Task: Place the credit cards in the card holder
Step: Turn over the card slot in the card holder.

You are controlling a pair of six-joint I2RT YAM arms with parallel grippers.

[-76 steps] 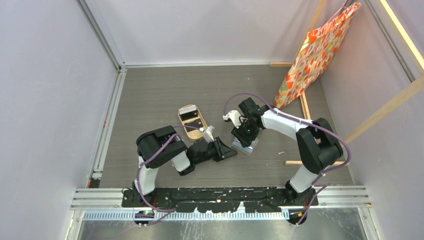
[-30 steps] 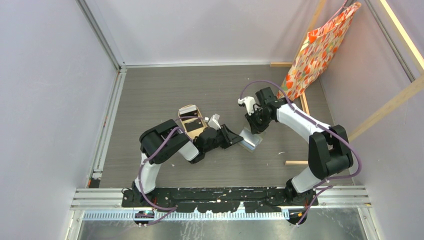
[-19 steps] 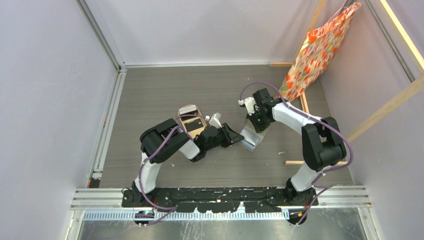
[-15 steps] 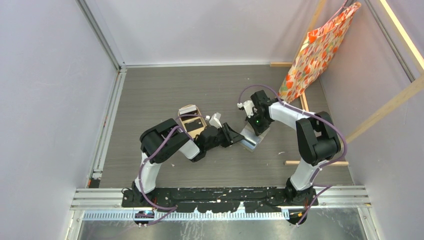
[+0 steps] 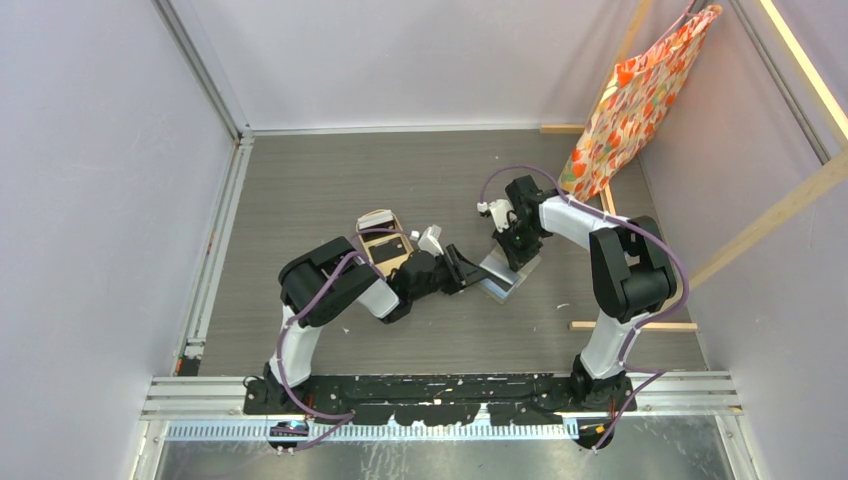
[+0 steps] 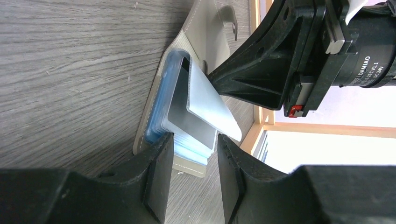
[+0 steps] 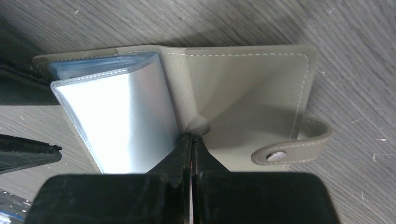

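The grey-brown card holder (image 5: 508,276) lies open on the table, its flap with the snap tab (image 7: 289,147) spread flat. Its clear bluish sleeves (image 6: 187,121) fan up, and one shiny sleeve (image 7: 116,116) stands raised. My right gripper (image 7: 191,137) is shut, its tips pressed on the holder's inner fold beside that sleeve; it also shows in the top view (image 5: 514,252). My left gripper (image 6: 194,154) is open and empty, its jaws at the near edge of the sleeves (image 5: 478,272). Black credit cards (image 5: 392,250) lie in the tan tray.
The tan oval tray (image 5: 371,232) sits just left of the left wrist. A patterned orange bag (image 5: 625,100) hangs on a wooden frame at the back right. A wooden slat (image 5: 615,325) lies on the table to the right. Walls enclose both sides.
My left gripper has moved forward, up to the holder's sleeves. My right gripper has closed and now presses on the holder's fold. The holder has shifted slightly up and right.
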